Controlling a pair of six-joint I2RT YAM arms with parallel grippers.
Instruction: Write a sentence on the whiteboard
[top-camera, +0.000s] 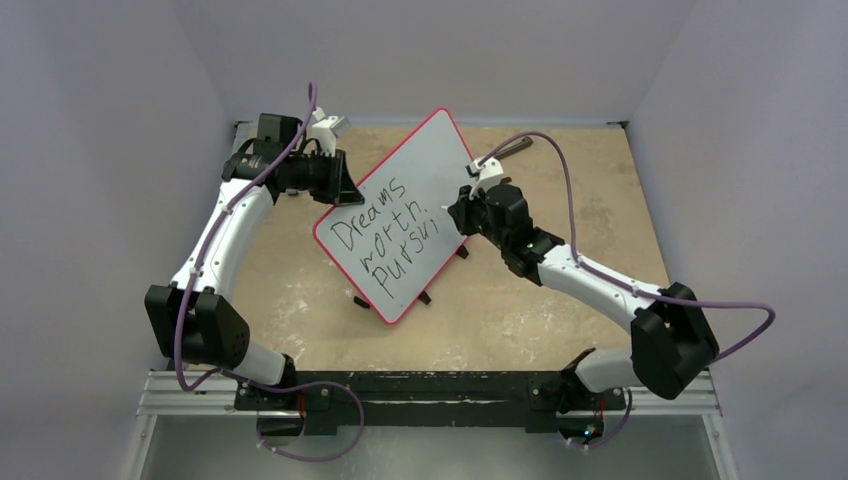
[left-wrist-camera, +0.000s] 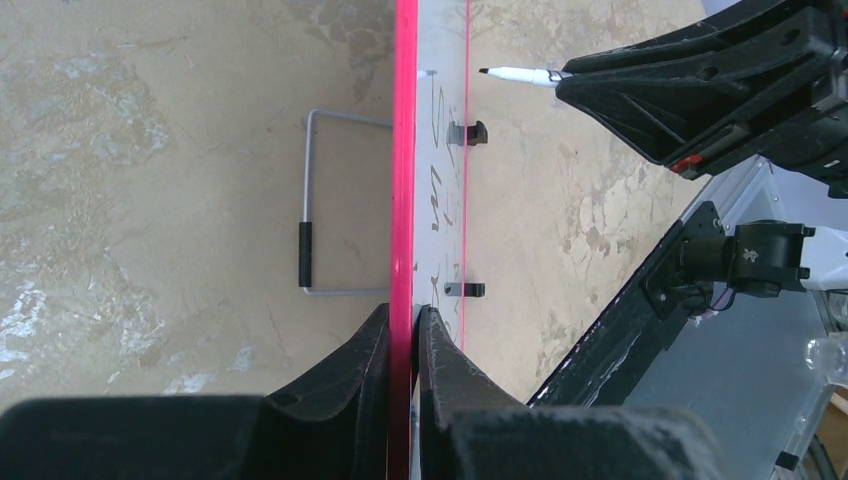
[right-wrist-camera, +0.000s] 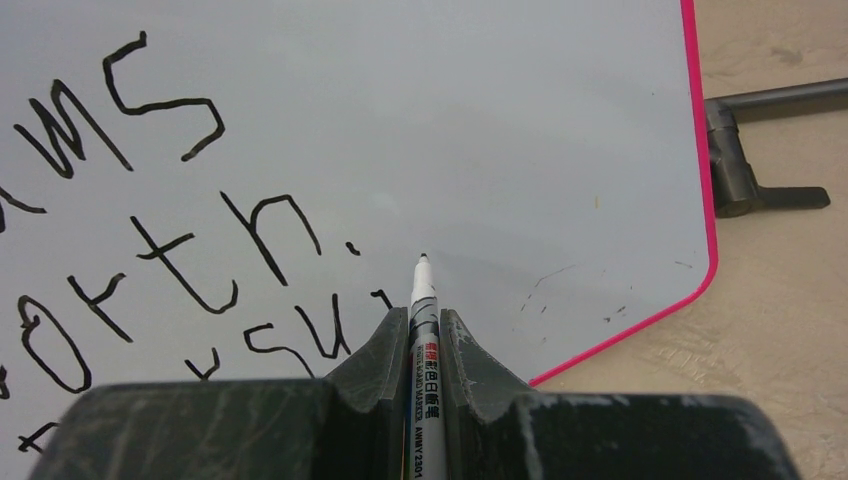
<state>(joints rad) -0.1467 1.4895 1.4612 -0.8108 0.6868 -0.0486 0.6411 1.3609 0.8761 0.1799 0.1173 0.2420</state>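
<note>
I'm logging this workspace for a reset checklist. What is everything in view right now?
whiteboard: one, white, red rim, mid-table
sentence: three lines, black, on the whiteboard
marker: one, white, black tip, near the board
clips: at least two, black, board's edge
wire bracket: one, silver, behind the board
dark bar: one, grey, beyond the board's corner
table: one, tan
left arm: one, white-black, jaws shut on board's rim
right arm: one, white-black, jaws shut on marker

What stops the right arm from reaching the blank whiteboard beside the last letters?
Probably nothing, so yes: the right gripper holds the marker just off the sentence, bare whiteboard ahead.
</note>
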